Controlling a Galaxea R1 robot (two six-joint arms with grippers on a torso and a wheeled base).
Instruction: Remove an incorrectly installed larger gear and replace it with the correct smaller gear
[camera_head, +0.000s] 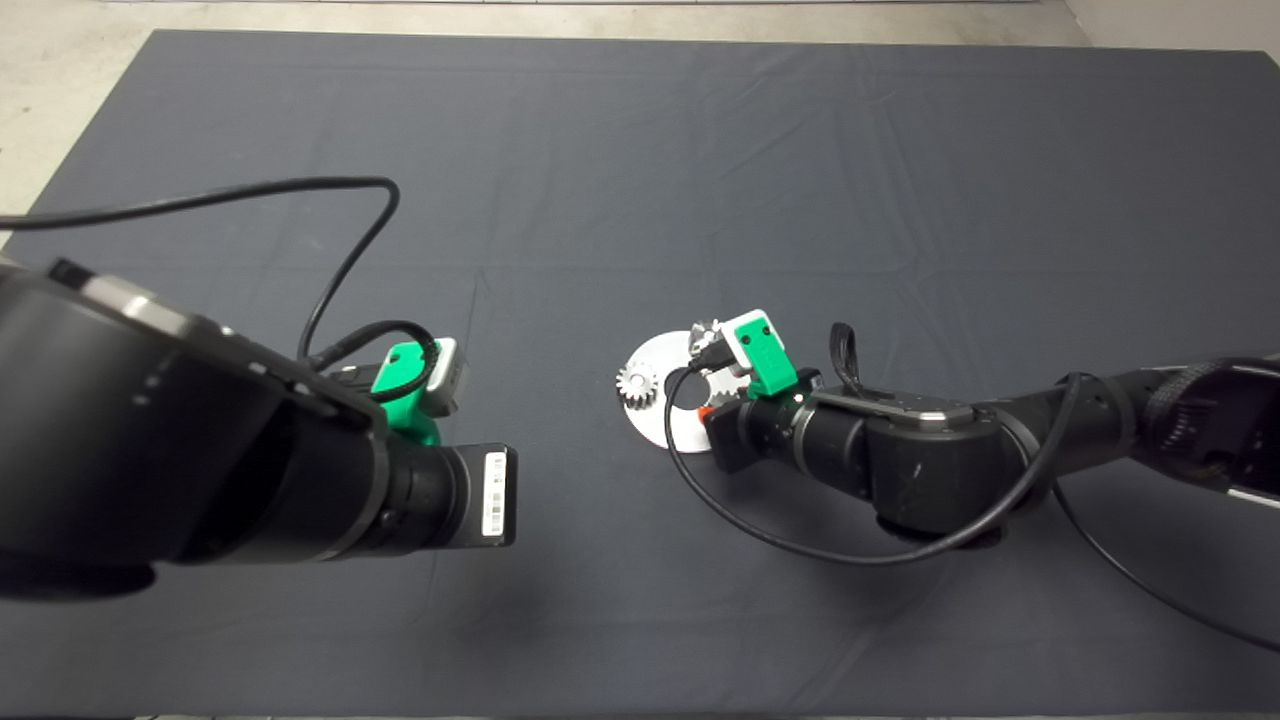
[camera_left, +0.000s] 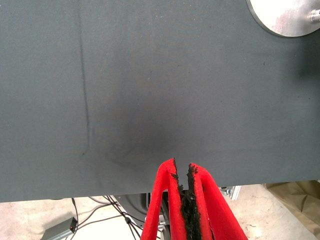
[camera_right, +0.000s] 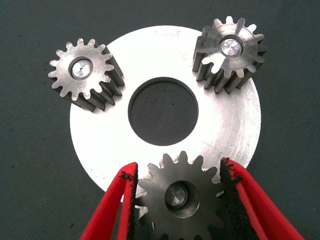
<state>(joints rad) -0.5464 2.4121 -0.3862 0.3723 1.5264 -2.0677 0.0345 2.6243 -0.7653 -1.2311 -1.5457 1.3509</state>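
The smaller gear (camera_right: 180, 197), dark grey with a central hole, is held just above a pin at the rim of a silver ring plate (camera_right: 235, 135). My right gripper (camera_right: 178, 166) straddles it, with a red finger against the teeth on each side. Two shinier gears stand on their own pins on the same plate, one (camera_right: 85, 72) on one side and one (camera_right: 230, 50) across from it. The larger gear is out of view. My left gripper (camera_left: 182, 172) hovers shut and empty over bare mat, left of the plate (camera_left: 285, 17).
In the head view the plate (camera_head: 660, 360) lies at mid-mat under the right wrist's green mount (camera_head: 757, 352). A black cable (camera_head: 350, 250) loops over the left arm. Open mat stretches behind and in front of both arms.
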